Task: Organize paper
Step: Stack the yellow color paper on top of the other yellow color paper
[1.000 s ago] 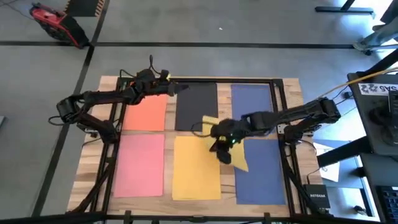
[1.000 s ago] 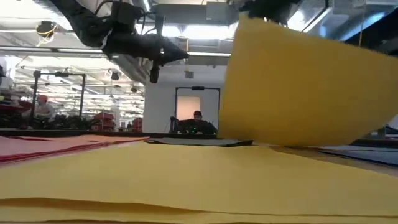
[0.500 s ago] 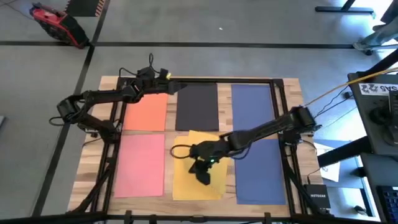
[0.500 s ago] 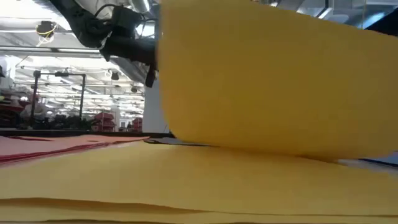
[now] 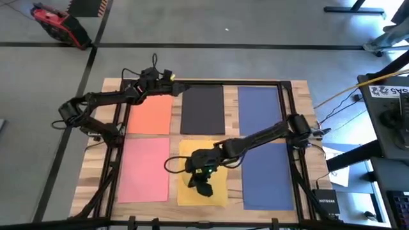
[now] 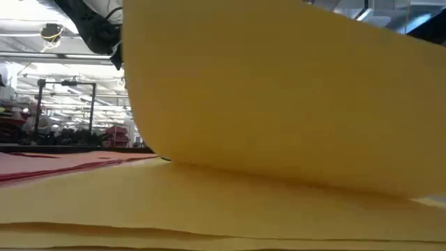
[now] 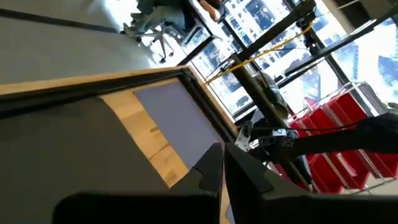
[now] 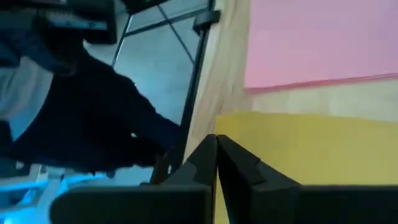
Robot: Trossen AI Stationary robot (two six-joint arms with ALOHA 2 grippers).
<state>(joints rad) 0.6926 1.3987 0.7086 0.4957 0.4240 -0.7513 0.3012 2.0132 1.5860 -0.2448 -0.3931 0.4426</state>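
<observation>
Sheets of paper lie flat on the wooden table: orange [image 5: 151,115], black [image 5: 202,110] and blue [image 5: 259,105] at the far side, pink [image 5: 144,169], yellow [image 5: 220,195] and blue [image 5: 267,176] at the near side. My right gripper [image 5: 201,184] is over the near yellow sheet, shut on another yellow sheet [image 6: 279,90], which hangs bowed above the lying one [image 6: 139,202]. My left gripper [image 5: 171,87] hovers shut and empty at the far edge, between the orange and black sheets. My right gripper pinches the loose yellow sheet between its two shut fingers [image 8: 214,155]; which edge it holds is hidden by the fingers. The sheet is lifted and bowed, and its lower part [image 6: 209,171] is close above the lying yellow sheet.
A dark frame [image 5: 291,108] runs around the table's far and side edges. Strips of bare wood [image 5: 174,115] separate the sheets. A person in dark clothing [image 8: 81,118] shows beyond the table's near edge in the right wrist view.
My right gripper has carried the yellow sheet toward the table's left and near edges, from the border of the near blue sheet to over the near yellow sheet. The held sheet has swung across the low view and now fills most of it.
</observation>
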